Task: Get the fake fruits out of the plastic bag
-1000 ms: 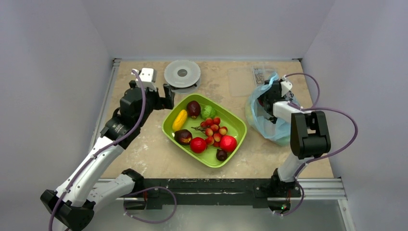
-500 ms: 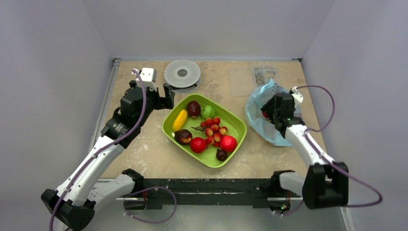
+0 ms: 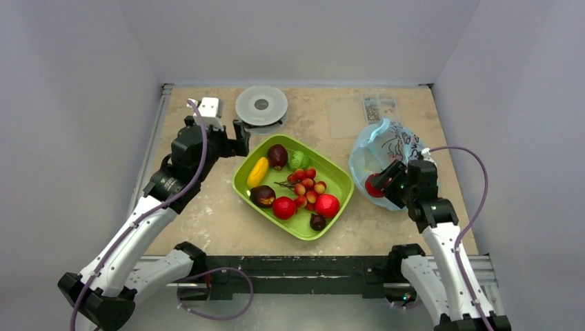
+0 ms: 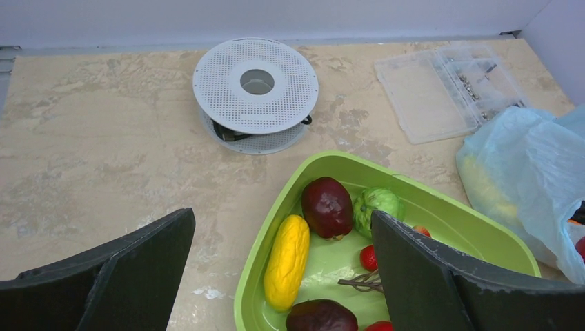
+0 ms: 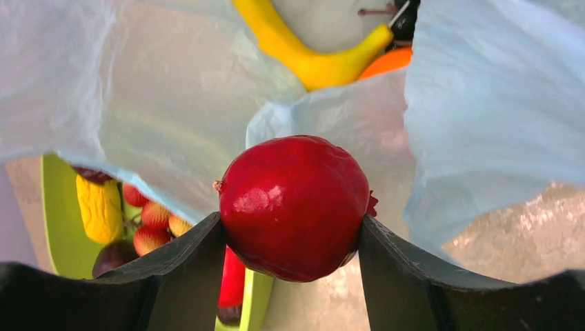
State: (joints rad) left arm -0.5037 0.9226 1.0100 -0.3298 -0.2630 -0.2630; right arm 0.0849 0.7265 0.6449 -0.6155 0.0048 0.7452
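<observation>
Top external | right pincer (image 3: 380,183) clamps red fruit (image 5: 293,207), drawn back from bag (image 3: 386,143) | left pincer (image 4: 279,272) wide, seemingly empty

Probably a robotics lab: plain grey walls (image 3: 69,83) box in a marbled tabletop (image 3: 207,214) on an aluminium rail frame (image 3: 310,261).

The right arm (image 3: 441,231) is drawing back from the far right corner toward the near edge of the desk, its elbow swinging down past that edge. The right gripper (image 3: 381,183) is coming out of the plastic bag (image 3: 369,148) with a glossy red fruit (image 3: 374,185) clamped between its fingers, at the bag's near left rim instead of buried inside. The bag is slumping open and flatter, its dark print (image 3: 397,143) turning up into view.
</observation>
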